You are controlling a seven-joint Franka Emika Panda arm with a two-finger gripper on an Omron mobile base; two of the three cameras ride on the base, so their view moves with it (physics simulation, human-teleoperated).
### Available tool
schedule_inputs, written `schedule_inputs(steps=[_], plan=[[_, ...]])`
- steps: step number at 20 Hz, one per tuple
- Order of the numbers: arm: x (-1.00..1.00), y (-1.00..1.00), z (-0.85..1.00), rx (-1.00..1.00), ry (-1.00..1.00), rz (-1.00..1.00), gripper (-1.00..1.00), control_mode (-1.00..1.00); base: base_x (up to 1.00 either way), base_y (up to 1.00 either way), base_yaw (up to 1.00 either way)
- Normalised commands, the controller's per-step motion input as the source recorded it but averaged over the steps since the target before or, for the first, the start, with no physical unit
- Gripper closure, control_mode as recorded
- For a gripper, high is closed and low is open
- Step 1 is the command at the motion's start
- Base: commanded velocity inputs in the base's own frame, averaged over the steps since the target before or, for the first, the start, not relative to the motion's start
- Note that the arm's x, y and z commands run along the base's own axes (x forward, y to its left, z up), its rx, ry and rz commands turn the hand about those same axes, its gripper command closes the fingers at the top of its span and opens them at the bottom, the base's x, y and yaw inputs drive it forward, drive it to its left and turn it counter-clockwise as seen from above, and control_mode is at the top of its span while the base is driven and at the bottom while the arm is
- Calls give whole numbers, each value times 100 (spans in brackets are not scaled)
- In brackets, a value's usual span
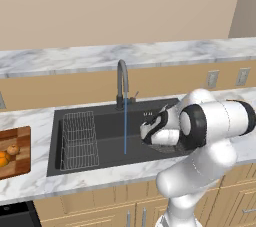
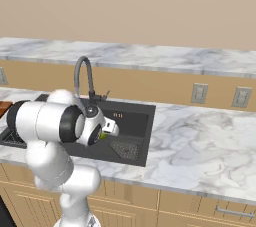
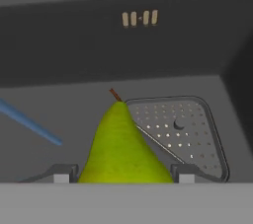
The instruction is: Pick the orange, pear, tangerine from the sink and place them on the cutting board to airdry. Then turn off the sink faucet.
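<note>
The tool (image 3: 120, 176) gripped the pear (image 3: 121, 149) over the sink (image 1: 100, 121) near the drain grate (image 3: 180, 129), water running from the faucet (image 1: 122, 83); two orange fruits (image 1: 6, 155) lay on the cutting board (image 1: 17, 163).

Marble counter (image 1: 30, 183) carries cutting board (image 1: 21, 163) beside sink (image 1: 100, 161)

marble counter (image 2: 200, 141), wall outlets (image 2: 199, 93), wooden cabinets (image 1: 100, 211)

Pear (image 3: 122, 149) sits right between the fingertips (image 3: 62, 174), stem tipped away, over the sink (image 3: 74, 55) floor; drain grate (image 3: 185, 129) just behind it, thin blue water stream (image 3: 30, 122) alongside
</note>
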Motion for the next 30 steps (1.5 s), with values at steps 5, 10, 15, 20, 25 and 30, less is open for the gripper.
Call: schedule_inputs(steps=[5,10,15,20,25,30], plan=[[0,0,100,0,9,0,100,-100,0,0,0],[-1,0,96,0,11,0,100,-100,0,0,0],[-26,0,73,0,9,0,100,-100,0,0,0],[-53,0,62,0,6,0,100,-100,0,0,0],[-66,0,67,0,2,0,100,-100,0,0,0],[-81,4,53,1,0,0,100,-100,0,0,0]])
